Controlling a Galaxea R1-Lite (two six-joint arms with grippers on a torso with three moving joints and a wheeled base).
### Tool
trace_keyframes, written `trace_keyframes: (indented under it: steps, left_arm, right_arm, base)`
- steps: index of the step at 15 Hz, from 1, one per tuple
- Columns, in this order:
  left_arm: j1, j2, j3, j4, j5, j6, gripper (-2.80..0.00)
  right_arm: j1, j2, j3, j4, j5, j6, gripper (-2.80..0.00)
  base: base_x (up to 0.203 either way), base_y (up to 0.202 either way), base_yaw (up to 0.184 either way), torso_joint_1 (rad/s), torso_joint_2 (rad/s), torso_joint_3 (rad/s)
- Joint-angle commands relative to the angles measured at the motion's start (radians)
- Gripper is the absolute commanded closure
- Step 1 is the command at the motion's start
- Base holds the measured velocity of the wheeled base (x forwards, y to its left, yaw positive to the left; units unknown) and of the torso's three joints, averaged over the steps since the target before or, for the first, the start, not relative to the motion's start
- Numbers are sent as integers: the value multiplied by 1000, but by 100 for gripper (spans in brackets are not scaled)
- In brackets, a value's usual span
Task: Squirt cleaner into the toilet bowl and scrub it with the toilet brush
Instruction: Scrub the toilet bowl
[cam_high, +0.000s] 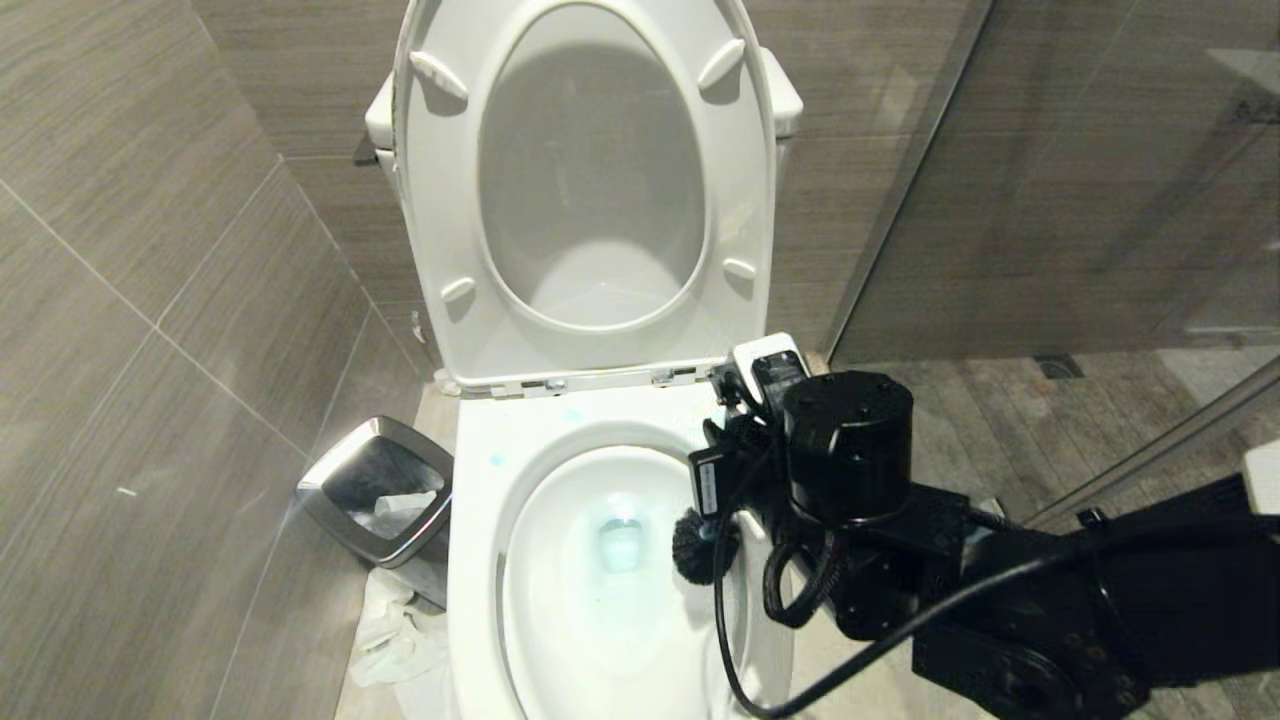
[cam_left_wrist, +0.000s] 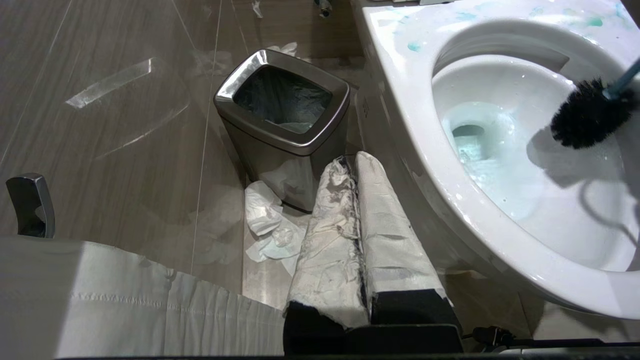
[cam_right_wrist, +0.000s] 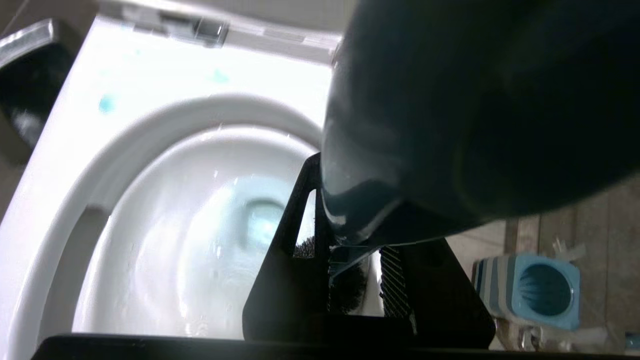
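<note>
Toilet bowl (cam_high: 480, 560) seen from above, seat and lid raised against the tank, wide rim bare. Cleaner (cam_left_wrist: 414, 46) shows as turquoise smears on the rear rim and as a pale blue tint in the water at the bowl's bottom. Right gripper (cam_right_wrist: 357, 270) reaches in from the robot's right over the rim, its jaws narrowed on the handle of the brush (cam_high: 700, 545); the handle's flattened teal end fills much of the right wrist view. The round black bristle head hangs inside the bowl against the right inner wall, above the waterline; from the left wrist view its shadow falls on the ceramic just beneath. Left gripper (cam_left_wrist: 357, 235), wrapped in pale covering, is held up in front and to the left of the bowl, jaws pressed together with nothing between them. Bin (cam_high: 375, 495), chrome-rimmed, stands on the floor left of the bowl, crumpled paper (cam_left_wrist: 267, 222) at its foot. Blue ribbed holder (cam_right_wrist: 542, 290) stands on the floor to the bowl's right.
</note>
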Motion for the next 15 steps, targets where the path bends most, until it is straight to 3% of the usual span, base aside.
trace_keyframes:
  steps: [1, 8, 15]
  left_arm:
    - [0, 0, 0, 0, 0, 0, 0]
    - [0, 0, 0, 0, 0, 0, 0]
    - [0, 0, 0, 0, 0, 0, 0]
  right_arm:
    - [-33, 90, -110, -3, 10, -18, 0]
    - [-49, 350, -470, 18, 36, -93, 0]
    - [-30, 502, -774, 146, 36, -99, 0]
  base:
    - [0, 0, 0, 0, 0, 0]
    - [0, 0, 0, 0, 0, 0]
    - [0, 0, 0, 0, 0, 0]
